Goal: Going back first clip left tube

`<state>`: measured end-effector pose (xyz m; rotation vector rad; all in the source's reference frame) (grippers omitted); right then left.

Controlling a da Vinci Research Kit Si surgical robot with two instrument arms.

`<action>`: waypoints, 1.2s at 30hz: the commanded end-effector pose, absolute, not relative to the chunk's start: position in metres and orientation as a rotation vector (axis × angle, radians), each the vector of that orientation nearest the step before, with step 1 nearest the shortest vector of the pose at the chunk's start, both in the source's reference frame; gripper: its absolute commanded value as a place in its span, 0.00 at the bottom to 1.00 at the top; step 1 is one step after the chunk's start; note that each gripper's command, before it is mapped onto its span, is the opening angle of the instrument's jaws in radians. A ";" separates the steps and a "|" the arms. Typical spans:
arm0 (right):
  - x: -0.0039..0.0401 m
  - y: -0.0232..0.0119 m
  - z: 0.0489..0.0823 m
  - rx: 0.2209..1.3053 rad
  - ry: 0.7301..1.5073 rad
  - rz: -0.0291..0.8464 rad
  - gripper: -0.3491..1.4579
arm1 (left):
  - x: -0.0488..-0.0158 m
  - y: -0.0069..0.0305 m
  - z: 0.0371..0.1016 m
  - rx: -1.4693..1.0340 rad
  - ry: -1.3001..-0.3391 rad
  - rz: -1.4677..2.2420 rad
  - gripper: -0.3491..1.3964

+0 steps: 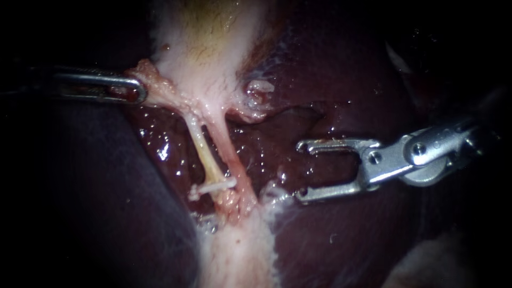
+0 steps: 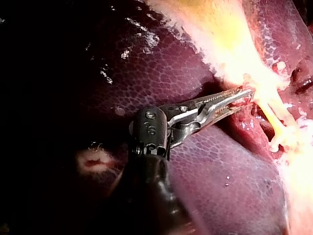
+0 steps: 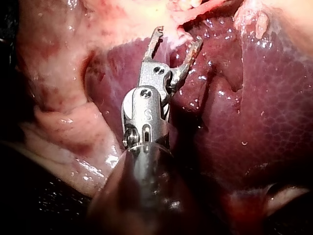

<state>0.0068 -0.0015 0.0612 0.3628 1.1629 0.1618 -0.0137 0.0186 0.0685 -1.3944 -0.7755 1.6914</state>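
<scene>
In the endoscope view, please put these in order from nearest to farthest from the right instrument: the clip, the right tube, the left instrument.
1. Right tube: just left of the right instrument.
2. Clip: a little further left, across the left tube.
3. Left instrument: far upper left, holding pale tissue.

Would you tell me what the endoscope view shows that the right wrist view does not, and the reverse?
Only the endoscope view: the left instrument, jaws shut on pale tissue, and the white clip across the left tube. Only the right wrist view: a glossy pink fold beside the shaft. Both: the right instrument, jaws open and empty, over the dark liver.
</scene>
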 end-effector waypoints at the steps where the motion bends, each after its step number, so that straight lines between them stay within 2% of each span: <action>1: 0.0068 -0.0015 0.0612 0.365 1.163 0.160 0.47 | -0.0137 0.0186 0.0686 -1.395 -0.774 1.692 0.00; 9: 0.0067 -0.0014 0.0612 0.365 1.163 0.160 0.47 | -0.0146 0.0186 0.0697 -1.395 -0.766 1.694 0.00; 26: 0.0068 -0.0014 0.0612 0.365 1.163 0.161 0.47 | -0.0200 0.0183 0.0736 -1.400 -0.761 1.700 0.00; 36: 0.0068 -0.0013 0.0612 0.365 1.163 0.161 0.47 | -0.0203 0.0184 0.0742 -1.401 -0.763 1.702 0.00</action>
